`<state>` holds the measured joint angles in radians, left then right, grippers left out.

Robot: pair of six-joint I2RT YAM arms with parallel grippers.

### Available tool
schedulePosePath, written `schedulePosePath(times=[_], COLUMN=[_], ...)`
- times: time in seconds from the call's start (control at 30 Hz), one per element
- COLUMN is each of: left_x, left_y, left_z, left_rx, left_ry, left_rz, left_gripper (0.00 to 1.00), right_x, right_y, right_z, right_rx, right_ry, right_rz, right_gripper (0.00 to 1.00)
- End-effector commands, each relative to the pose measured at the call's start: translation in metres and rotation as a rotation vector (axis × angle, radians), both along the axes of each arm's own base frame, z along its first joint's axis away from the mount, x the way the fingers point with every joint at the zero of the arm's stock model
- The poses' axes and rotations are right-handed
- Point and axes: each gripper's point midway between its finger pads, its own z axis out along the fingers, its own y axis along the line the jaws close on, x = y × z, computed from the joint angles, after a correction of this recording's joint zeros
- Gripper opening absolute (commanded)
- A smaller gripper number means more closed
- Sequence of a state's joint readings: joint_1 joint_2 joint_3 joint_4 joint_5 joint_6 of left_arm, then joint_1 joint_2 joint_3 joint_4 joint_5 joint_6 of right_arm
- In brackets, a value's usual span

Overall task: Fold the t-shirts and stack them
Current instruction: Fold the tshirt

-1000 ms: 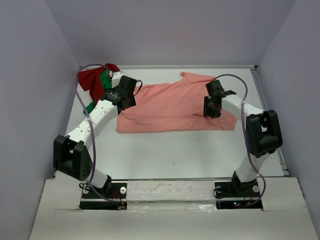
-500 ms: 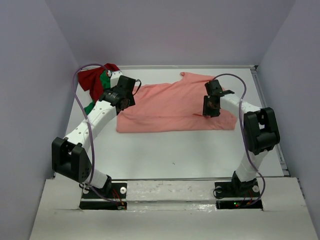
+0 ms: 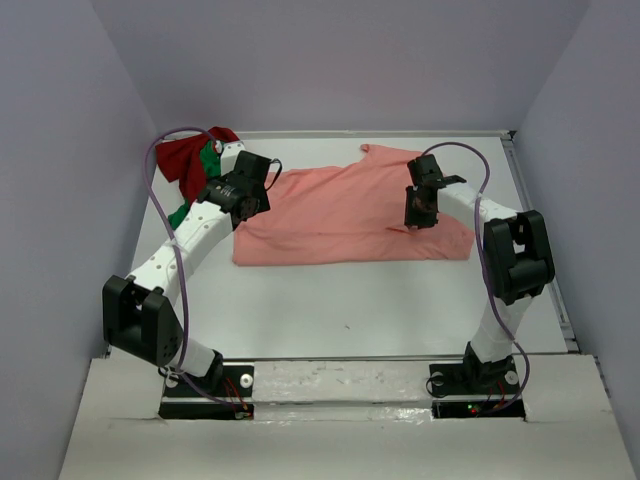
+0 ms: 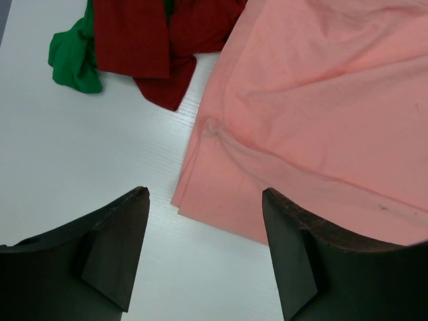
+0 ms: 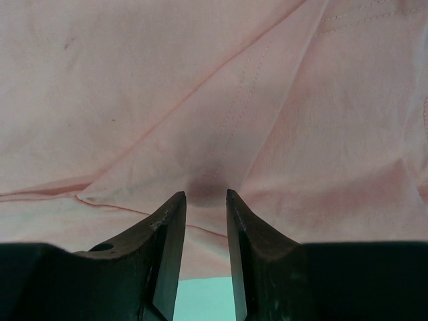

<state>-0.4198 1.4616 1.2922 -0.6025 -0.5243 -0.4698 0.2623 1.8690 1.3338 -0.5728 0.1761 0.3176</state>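
The salmon-pink t-shirt (image 3: 340, 215) lies spread across the back middle of the table. It also shows in the left wrist view (image 4: 321, 100) and fills the right wrist view (image 5: 200, 87). My right gripper (image 3: 420, 212) is over its right part. Its jaws (image 5: 205, 194) stand close together on a pinch of pink cloth, and creases run to the tips. My left gripper (image 3: 249, 200) is open and empty (image 4: 204, 192) well above the table at the pink shirt's left edge. The dark red shirt (image 3: 183, 155) (image 4: 147, 40) and the green shirt (image 3: 209, 153) (image 4: 73, 60) lie crumpled together at the back left.
Grey walls close in the table on the left, back and right. The white table (image 3: 350, 300) shows bare wood-grain surface in front of the pink shirt. A purple cable loops over each arm.
My right gripper has moved a little back and to the left over the pink shirt. The left arm has barely moved.
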Motion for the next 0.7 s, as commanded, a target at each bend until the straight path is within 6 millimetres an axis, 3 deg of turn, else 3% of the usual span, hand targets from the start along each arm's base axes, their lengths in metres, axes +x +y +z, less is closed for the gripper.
schedulePosePath(times=[0.0, 0.5, 0.6, 0.67], left_x=[-0.004, -0.009, -0.009, -0.01], left_y=[0.003, 0.003, 0.003, 0.004], left_z=[0.021, 0.02, 0.022, 0.023], left_rx=[-0.001, -0.003, -0.004, -0.005], left_ry=[-0.048, -0.048, -0.05, -0.052], left_rz=[-0.003, -0.015, -0.017, -0.016], left_gripper=[0.78, 0.78, 0.78, 0.78], right_x=[0.013, -0.005, -0.004, -0.003], right_y=[0.003, 0.002, 0.002, 0.003], right_z=[0.01, -0.006, -0.009, -0.012], right_rx=[0.006, 0.017, 0.014, 0.017], right_ry=[-0.048, -0.008, -0.002, 0.004], right_rz=[-0.007, -0.013, -0.013, -0.008], right_gripper=[0.37, 0.41, 0.39, 0.32])
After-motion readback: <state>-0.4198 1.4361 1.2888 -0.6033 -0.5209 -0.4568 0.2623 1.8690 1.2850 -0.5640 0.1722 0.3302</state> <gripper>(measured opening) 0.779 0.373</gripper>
